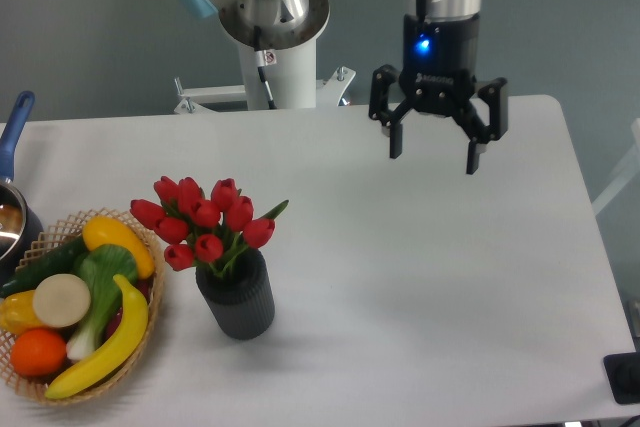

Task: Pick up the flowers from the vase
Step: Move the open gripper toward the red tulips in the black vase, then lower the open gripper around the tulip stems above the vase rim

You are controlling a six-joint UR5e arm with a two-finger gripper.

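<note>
Approach step, judging by the spread, empty gripper (433,155) hanging well right of and behind the vase (237,297), flowers (205,220) upright inside it; next, crossing over to straddle the stems.

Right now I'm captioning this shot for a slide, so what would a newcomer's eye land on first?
Probably the flowers, a bright red bunch standing in the dark ribbed vase at the table's front left. Beside it, at the left edge, the wicker basket holds colourful fruit and vegetables. Then the black gripper, open with a blue light on the wrist above it, hangs over the table's far side, well apart from the flowers.
</note>
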